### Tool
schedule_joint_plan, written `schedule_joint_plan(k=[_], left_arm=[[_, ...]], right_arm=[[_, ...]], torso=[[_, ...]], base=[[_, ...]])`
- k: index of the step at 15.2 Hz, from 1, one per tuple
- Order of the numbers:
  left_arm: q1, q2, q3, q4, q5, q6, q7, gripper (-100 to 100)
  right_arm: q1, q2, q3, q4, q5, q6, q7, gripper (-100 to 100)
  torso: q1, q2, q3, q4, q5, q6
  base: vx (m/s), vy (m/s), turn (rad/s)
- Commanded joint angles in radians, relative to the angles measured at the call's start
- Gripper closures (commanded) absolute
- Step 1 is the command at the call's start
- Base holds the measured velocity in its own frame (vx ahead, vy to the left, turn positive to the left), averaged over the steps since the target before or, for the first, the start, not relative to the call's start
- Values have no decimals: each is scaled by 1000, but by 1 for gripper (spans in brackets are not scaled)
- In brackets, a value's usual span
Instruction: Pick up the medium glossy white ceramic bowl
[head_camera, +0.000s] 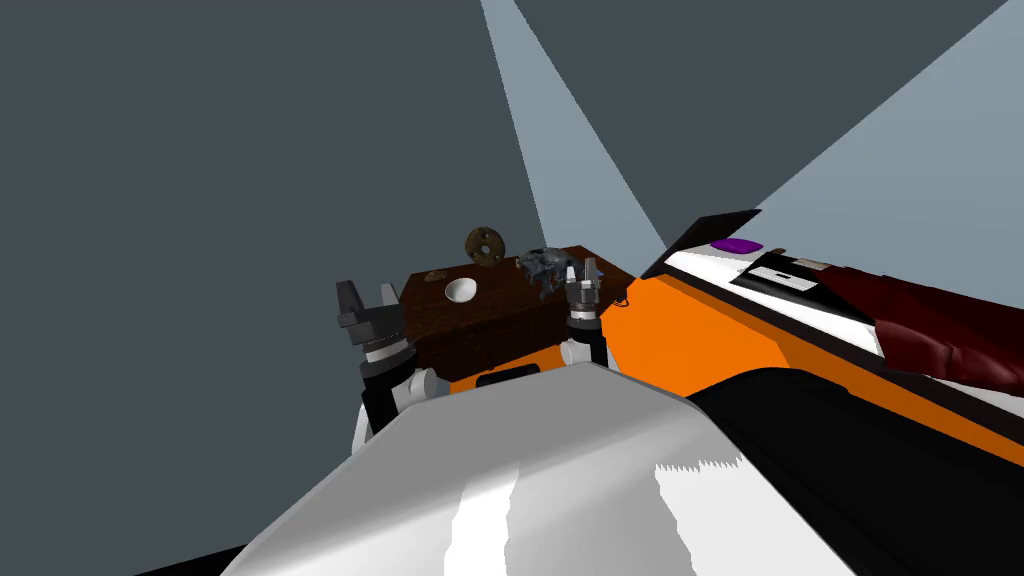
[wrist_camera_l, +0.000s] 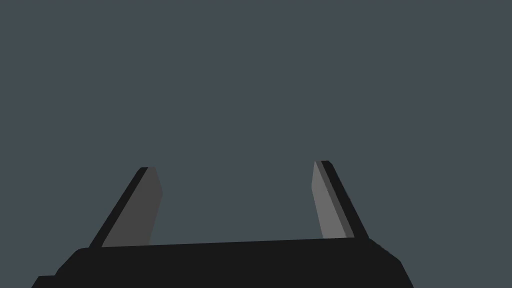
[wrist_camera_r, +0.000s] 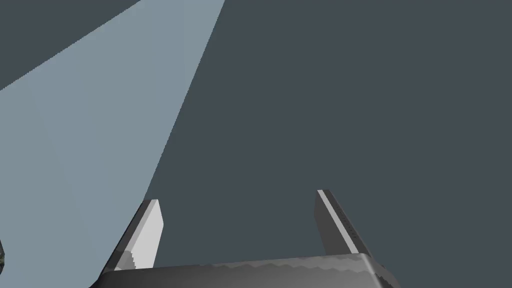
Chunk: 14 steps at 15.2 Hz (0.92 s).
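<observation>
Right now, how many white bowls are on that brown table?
1: the white bowl sits on the dark brown table, left of a grey jumble that could hide another.

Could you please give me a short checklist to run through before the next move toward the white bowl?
1. Bowl found: the white bowl sits on the dark brown table. Ok.
2. Left gripper is open and empty. Ok.
3. Right gripper is open and empty. Ok.
4. Bowl between fingers: neither gripper is at it yet. Not ok.
5. Space around the bowl: the brown ring and the grey clutter stand apart from it. Ok.
6. Reach from this stance: cannot tell.
</observation>
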<state>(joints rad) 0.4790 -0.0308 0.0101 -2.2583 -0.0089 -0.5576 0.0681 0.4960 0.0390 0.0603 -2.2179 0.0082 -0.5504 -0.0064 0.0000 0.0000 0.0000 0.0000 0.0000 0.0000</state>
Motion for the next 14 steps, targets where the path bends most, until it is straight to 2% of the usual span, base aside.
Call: schedule_joint_plan(k=[1, 2, 4, 5, 6, 7, 8, 9, 10, 12, 13, 14], left_arm=[[-5, 43, 3, -1, 3, 20, 5, -100], [-5, 43, 3, -1, 3, 20, 5, -100], [-15, 97, 11, -4, 12, 67, 17, -100], [-15, 104, 11, -4, 12, 67, 17, -100], [-23, 134, 16, -5, 18, 100, 25, -100], [-23, 134, 16, -5, 18, 100, 25, -100], [-32, 163, 22, -6, 24, 136, 34, -100], [-32, 163, 22, -6, 24, 140, 34, -100], [-42, 190, 30, -6, 32, 169, 45, -100], [-42, 190, 30, -6, 32, 184, 45, -100], [-54, 215, 38, -7, 41, 219, 57, -100], [-54, 215, 38, -7, 41, 234, 57, -100]], right_arm=[[0, 0, 0, 0, 0, 0, 0, 0], [0, 0, 0, 0, 0, 0, 0, 0], [0, 0, 0, 0, 0, 0, 0, 0], [0, 0, 0, 0, 0, 0, 0, 0], [0, 0, 0, 0, 0, 0, 0, 0], [0, 0, 0, 0, 0, 0, 0, 0], [0, 0, 0, 0, 0, 0, 0, 0], [0, 0, 0, 0, 0, 0, 0, 0], [0, 0, 0, 0, 0, 0, 0, 0], [0, 0, 0, 0, 0, 0, 0, 0], [0, 0, 0, 0, 0, 0, 0, 0], [0, 0, 0, 0, 0, 0, 0, 0]], torso=[[0, 0, 0, 0, 0, 0], [1, 0, 0, 0, 0, 0], [2, 1, 0, 0, 0, 0], [3, 1, 1, 0, 1, 0], [4, 1, 1, 0, 1, 0], [4, 2, 1, 0, 1, 0], [4, 2, 1, 0, 1, 0], [4, 2, 1, 0, 1, 0], [4, 2, 1, 0, 1, 0], [4, 2, 1, 0, 1, 0], [3, 2, 1, 0, 1, 0], [3, 2, 1, 0, 1, 0]], base=[[-7, 7, -31], [-12, 17, -43], [-20, 32, -70], [-21, 47, -72], [-23, 44, -86], [-25, 39, -62], [-29, 42, -74], [-30, 43, -75], [-32, 49, -94], [-26, 41, -61], [-22, 34, -89], [-22, 39, -98]])
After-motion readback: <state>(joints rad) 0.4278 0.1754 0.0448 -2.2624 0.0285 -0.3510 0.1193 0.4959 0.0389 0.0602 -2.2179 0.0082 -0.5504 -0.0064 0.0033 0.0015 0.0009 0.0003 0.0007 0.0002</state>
